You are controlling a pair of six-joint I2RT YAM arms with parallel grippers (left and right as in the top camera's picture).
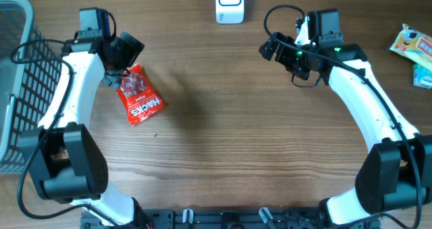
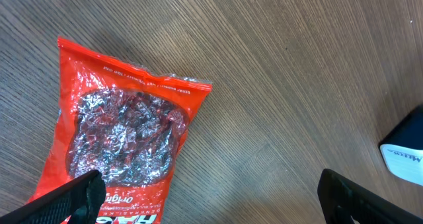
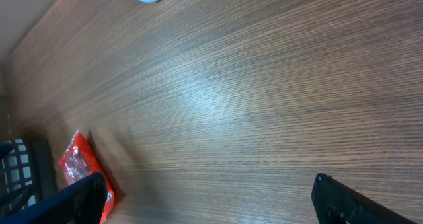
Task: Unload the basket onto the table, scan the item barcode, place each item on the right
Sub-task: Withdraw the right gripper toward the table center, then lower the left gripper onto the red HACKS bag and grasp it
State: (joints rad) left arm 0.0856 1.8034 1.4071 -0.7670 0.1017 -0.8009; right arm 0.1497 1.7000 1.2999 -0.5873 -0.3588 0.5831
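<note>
Wide-open and empty, left claw (image 2: 208,194) hangs above red candy bag (image 2: 122,128), offset to one side.

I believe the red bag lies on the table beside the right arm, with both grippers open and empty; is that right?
Not quite: the overhead view shows the bag beside the left arm, not the right. It does lie on the table, and the left gripper and right gripper are open and empty.

A brown wood-grain table (image 1: 223,141) fills every view, with a soft sheen of light across it.
</note>
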